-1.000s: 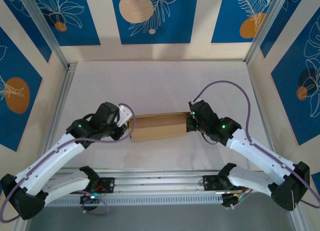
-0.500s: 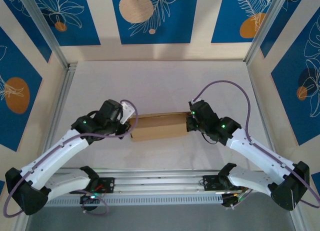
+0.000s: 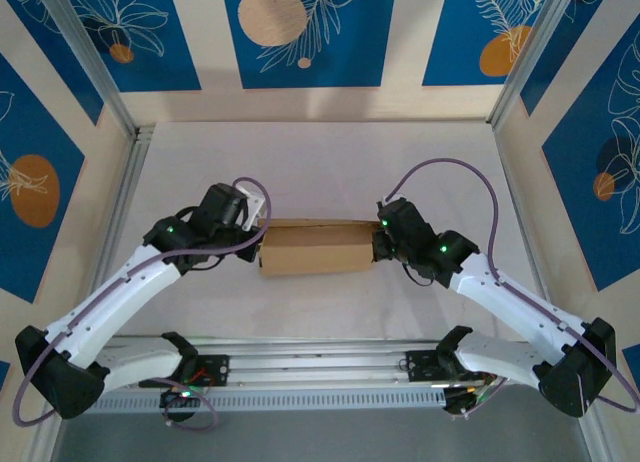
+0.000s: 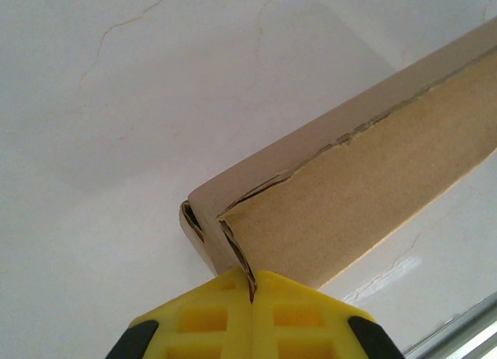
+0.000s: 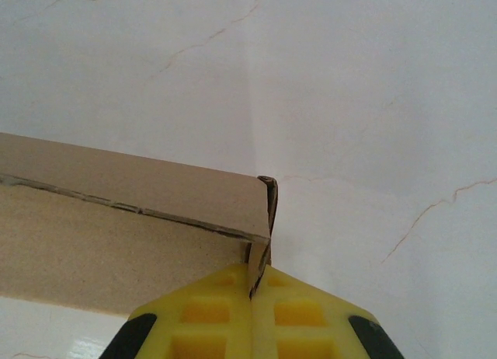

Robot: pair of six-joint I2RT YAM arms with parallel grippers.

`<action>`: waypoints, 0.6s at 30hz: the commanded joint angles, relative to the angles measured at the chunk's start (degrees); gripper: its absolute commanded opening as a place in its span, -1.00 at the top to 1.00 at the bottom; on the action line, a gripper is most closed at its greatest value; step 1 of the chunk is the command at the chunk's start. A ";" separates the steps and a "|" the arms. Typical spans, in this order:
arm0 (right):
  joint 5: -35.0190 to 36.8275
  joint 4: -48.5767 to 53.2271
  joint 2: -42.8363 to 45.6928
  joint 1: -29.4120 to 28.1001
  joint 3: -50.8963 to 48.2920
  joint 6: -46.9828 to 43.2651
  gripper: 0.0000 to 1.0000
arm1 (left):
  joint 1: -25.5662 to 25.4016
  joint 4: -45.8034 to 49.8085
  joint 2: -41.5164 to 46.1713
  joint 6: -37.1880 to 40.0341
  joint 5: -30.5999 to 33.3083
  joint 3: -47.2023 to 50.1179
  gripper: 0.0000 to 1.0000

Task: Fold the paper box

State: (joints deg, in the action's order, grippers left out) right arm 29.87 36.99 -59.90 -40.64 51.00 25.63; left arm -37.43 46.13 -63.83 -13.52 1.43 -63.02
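Observation:
The paper box (image 3: 318, 247) is a plain brown cardboard mailer held up by both grippers above the middle of the white table, its lid down. My left gripper (image 3: 262, 244) is at the box's left end and my right gripper (image 3: 376, 244) at its right end. From the left wrist, the box (image 4: 357, 196) runs up to the right, and the yellow fingers (image 4: 194, 316) are shut on the edge of its corner flap. The right wrist view has the box (image 5: 116, 235) at the left, with the yellow fingers (image 5: 299, 312) shut on its end flap.
The white table (image 3: 320, 162) is ringed by aluminium rails (image 3: 120, 222) and blue patterned panels. An aluminium mounting rail (image 3: 320, 367) with the arm bases runs along the near edge.
The left arm has swung its elbow and gripper up and slightly right, while staying at the box's left end. The box has shifted a little away from the near edge. The right arm has barely moved.

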 commanded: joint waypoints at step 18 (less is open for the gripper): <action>-3.78 4.62 -0.28 -1.12 -0.45 0.65 1.00 | 1.32 0.84 0.94 -4.97 -2.39 -1.59 0.99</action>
State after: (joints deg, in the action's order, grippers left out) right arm 29.82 37.15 -59.79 -40.71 51.00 25.87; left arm -36.71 47.55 -64.40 -19.35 -0.58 -64.86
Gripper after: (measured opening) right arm 0.066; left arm 0.047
